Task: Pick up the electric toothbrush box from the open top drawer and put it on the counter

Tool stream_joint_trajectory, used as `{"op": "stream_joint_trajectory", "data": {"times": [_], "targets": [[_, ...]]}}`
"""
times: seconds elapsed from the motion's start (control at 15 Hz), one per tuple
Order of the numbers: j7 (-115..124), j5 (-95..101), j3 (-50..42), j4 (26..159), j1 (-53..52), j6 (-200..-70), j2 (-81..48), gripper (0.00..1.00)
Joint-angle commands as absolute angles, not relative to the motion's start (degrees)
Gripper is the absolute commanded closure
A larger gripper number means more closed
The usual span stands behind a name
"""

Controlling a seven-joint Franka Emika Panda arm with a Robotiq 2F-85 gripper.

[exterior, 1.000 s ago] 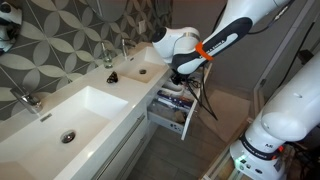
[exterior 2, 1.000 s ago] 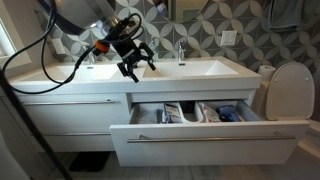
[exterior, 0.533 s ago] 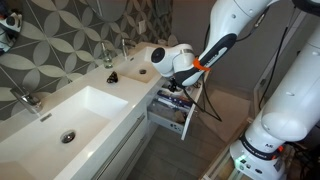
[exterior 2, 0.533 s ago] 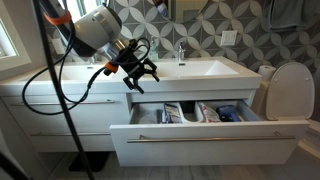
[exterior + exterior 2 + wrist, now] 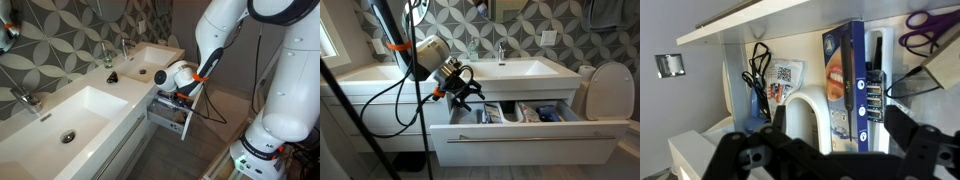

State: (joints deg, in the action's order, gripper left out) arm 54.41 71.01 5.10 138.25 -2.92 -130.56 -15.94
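The top drawer (image 5: 520, 142) stands pulled out under the white counter (image 5: 558, 70); it also shows in an exterior view (image 5: 165, 120). In the wrist view the electric toothbrush box (image 5: 847, 75), blue with a smile picture and brush heads, lies inside it next to a white holder (image 5: 800, 115). In an exterior view it shows as a blue and white pack (image 5: 507, 113). My gripper (image 5: 835, 145) is open and empty, hovering above the box with a finger on each side. It hangs over the drawer's end in both exterior views (image 5: 466, 97) (image 5: 186, 97).
Purple scissors (image 5: 932, 30), a black cable (image 5: 758, 72) and other packs lie in the drawer. The counter (image 5: 122, 92) holds two basins with chrome taps (image 5: 501, 50) and a black object (image 5: 112, 77). A toilet (image 5: 612, 90) stands beside the vanity.
My arm has come down from above the counter to the open drawer's end. The gripper stays open and now points into the drawer.
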Motion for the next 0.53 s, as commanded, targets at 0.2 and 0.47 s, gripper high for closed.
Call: {"op": "stream_joint_trajectory", "data": {"times": [0.2, 0.47], "targets": [[54.64, 71.03, 4.24, 137.83, -3.6, -130.7, -16.95, 0.0], [54.15, 72.09, 3.94, 136.95, -3.12, -132.44, -17.85, 0.0]]}}
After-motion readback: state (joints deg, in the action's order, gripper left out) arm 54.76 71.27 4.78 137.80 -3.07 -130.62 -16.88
